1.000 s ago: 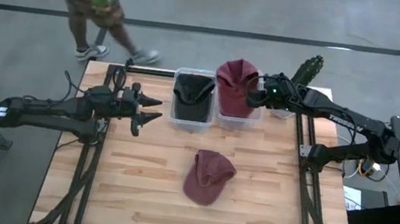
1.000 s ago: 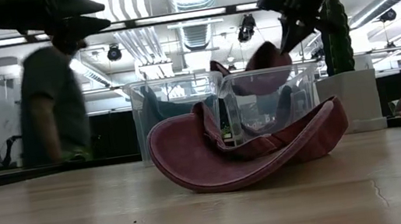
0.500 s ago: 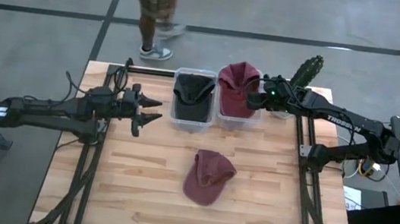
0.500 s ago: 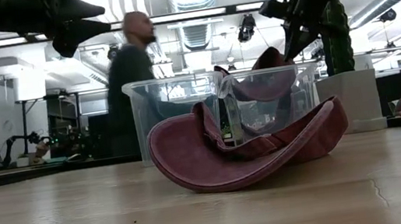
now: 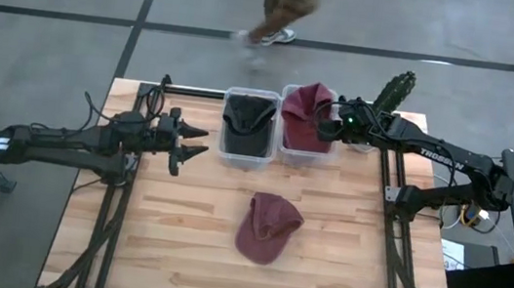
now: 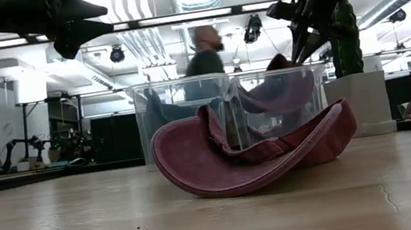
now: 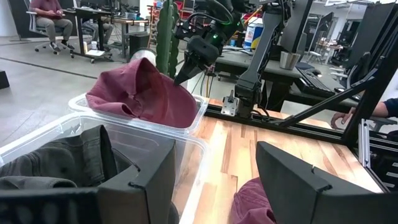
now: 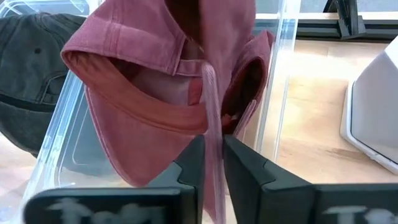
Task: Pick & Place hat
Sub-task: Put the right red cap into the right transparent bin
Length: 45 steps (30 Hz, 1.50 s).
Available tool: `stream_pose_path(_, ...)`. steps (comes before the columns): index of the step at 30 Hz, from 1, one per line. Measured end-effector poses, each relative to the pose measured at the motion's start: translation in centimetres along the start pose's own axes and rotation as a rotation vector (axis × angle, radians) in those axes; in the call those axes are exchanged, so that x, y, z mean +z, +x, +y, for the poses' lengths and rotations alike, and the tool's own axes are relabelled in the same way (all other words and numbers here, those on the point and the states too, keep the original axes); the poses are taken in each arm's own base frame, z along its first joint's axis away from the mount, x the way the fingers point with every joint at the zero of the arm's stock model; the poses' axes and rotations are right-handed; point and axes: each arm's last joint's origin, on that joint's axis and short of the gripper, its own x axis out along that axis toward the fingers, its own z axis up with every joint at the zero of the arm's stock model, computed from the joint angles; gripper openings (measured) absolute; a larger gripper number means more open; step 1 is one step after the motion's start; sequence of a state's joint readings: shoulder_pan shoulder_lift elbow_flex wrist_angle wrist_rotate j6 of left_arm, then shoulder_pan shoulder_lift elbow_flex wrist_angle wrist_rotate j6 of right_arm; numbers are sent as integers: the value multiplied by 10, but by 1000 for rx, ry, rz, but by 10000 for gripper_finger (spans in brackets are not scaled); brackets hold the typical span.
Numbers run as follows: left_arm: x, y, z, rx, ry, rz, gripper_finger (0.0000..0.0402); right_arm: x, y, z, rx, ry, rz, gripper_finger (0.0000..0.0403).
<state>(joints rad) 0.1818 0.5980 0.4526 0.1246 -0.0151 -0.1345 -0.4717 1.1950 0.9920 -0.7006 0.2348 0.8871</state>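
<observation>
Right gripper: the right gripper point(image 5: 326, 125) is placed at the 3 o'clock rim of the right bin point(image 5: 288, 151); its fingers point(image 8: 244, 167) are closed to a narrow gap, with a fold of the held red hat point(image 5: 307, 114) pinched between them.
Held red hat: it is draped into the right bin, its crown seen toward 12 o'clock of the bin and partly above the rim; the fabric is seen hanging in front of the right wrist camera point(image 8: 168, 81).
Left gripper: the left gripper point(image 5: 194, 143) is held above the table point(image 5: 175, 252) at 9 o'clock of the left bin point(image 5: 242, 159), well apart from it; its fingers are about half open and nothing is held.
Left bin: a dark hat point(image 5: 246, 120) is contained in it; the two bins are set touching side by side.
Second red hat: the second red hat point(image 5: 266, 227) is lying on the table at 6 o'clock of the bins, apart from both grippers.
Cactus: a cactus point(image 5: 396, 88) is stood at 3 o'clock of the right bin.
Person: a person point(image 5: 289, 0) is seen on the floor beyond the table at 12 o'clock.
</observation>
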Motion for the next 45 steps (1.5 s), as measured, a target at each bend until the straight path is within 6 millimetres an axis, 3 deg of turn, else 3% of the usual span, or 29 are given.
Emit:
stream_pose_path(13, 0, 0, 0, 0, -1, 2, 213, -1, -2, 0, 23, 1, 25, 137)
stream_pose_path(19, 0, 0, 0, 1, -1, 5, 213, -1, -15, 9, 64, -15, -8, 136)
stream_pose_path(25, -1, 0, 0, 1, -1, 5, 213, 6, -25, 25, 57, -71, -161, 113)
stream_pose_path(32, -1, 0, 0, 1, -5, 8, 213, 17, 10, 28, -23, -77, -175, 80)
stream_pose_path(38, -1, 0, 0, 1, -23, 8, 213, 15, 43, 25, -119, -87, -113, 59)
stream_pose_path(45, -1, 0, 0, 1, -23, 8, 213, 10, 57, 25, -158, -81, -75, 48)
